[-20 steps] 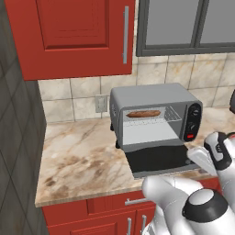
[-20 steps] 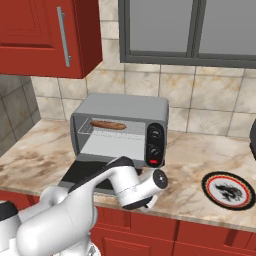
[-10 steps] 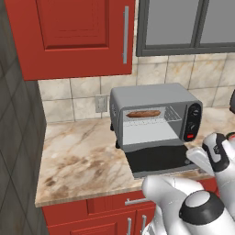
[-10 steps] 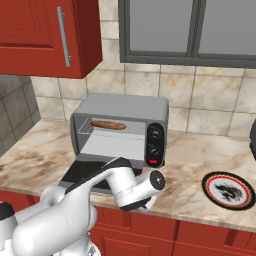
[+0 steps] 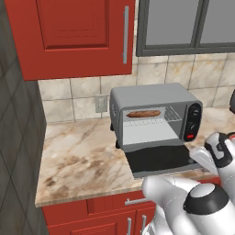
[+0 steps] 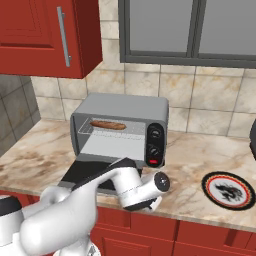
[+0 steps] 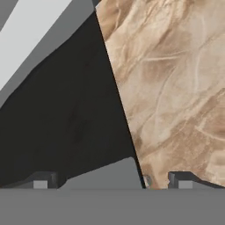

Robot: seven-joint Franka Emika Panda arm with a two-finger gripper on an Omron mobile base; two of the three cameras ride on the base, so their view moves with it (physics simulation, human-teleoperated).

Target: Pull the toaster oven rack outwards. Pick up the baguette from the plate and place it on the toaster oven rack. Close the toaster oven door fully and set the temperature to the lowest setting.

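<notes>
Baguette (image 5: 143,113) on toaster oven rack (image 5: 151,120); tool (image 7: 112,182) spread, empty, low at toaster oven door (image 5: 158,159) edge, likely to lift it shut.

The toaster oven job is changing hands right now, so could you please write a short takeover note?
Gripper: open, holding nothing, low over the edge of the dark glass toaster oven door, which lies folded down flat.
Slim golden-brown baguette: already on the silver wire toaster oven rack inside the boxy grey toaster oven.
Round black-and-red plate: bare, on the marble counter.
Left: swing the door fully shut, then turn the temperature knob to its lowest setting.
</notes>
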